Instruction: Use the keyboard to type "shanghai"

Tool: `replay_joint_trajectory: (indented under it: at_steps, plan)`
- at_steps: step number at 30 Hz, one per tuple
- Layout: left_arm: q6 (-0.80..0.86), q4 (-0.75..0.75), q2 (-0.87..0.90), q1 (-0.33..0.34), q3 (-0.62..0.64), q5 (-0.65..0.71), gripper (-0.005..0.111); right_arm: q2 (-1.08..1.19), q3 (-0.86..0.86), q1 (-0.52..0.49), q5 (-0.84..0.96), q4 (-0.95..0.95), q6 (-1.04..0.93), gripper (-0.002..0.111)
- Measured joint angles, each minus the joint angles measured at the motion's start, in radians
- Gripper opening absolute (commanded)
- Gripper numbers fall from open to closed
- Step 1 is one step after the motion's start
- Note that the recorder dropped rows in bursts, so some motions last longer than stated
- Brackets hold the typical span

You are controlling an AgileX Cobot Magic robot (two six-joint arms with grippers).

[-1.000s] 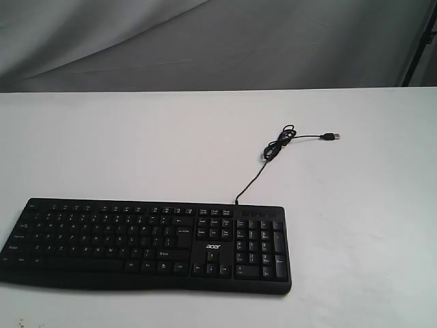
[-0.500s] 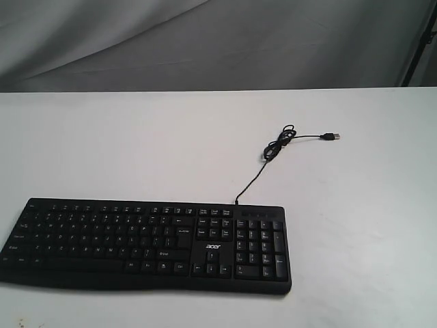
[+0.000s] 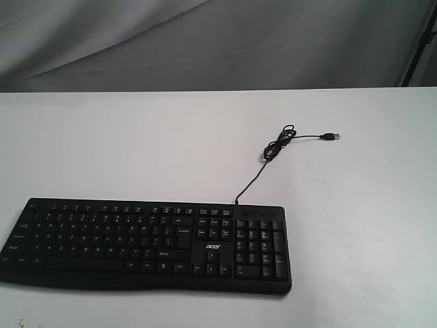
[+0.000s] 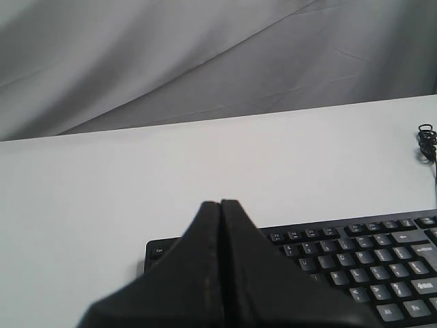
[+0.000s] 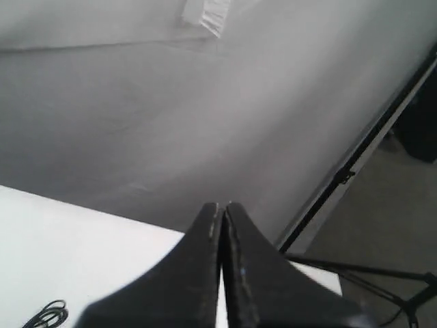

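We keep our left pincer and our right pincer each pressed together at the tips. The keyboard lies flat at the near left of the white surface, and its cable trails toward the far right.

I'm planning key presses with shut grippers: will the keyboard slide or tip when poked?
Tipping seems unlikely: the keyboard lies wide and flat on the table. It may slide slightly on that smooth top. The thin cable lies slack, so it likely won't hold it.
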Motion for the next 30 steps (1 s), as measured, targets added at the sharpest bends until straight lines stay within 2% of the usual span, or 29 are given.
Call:
replay_joint_trajectory:
  at_steps: [2, 7, 10, 14, 21, 25, 30]
  plan:
    - [0.0, 0.0, 0.0, 0.0, 0.0, 0.0, 0.0, 0.034, -0.085, 0.018, 0.092, 0.207, -0.225, 0.0]
    - [0.0, 0.0, 0.0, 0.0, 0.0, 0.0, 0.0, 0.095, -0.212, 0.033, 0.379, 0.962, -1.002, 0.0]
    - [0.0, 0.0, 0.0, 0.0, 0.0, 0.0, 0.0, 0.132, -0.221, 0.064, 0.486, 1.249, -1.248, 0.0]
    - [0.0, 0.0, 0.0, 0.0, 0.0, 0.0, 0.0, 0.217, -0.225, 0.161, 0.48, 1.314, -1.324, 0.0]
    - [0.0, 0.0, 0.0, 0.0, 0.0, 0.0, 0.0, 0.503, -0.285, 0.429, 0.436, 1.218, -1.331, 0.0]
    - [0.0, 0.0, 0.0, 0.0, 0.0, 0.0, 0.0, 0.679, -0.4, 0.529, 0.449, 1.164, -1.299, 0.0]
    - [0.0, 0.0, 0.0, 0.0, 0.0, 0.0, 0.0, 0.862, -0.659, 0.586, 0.556, 1.15, -1.249, 0.0]
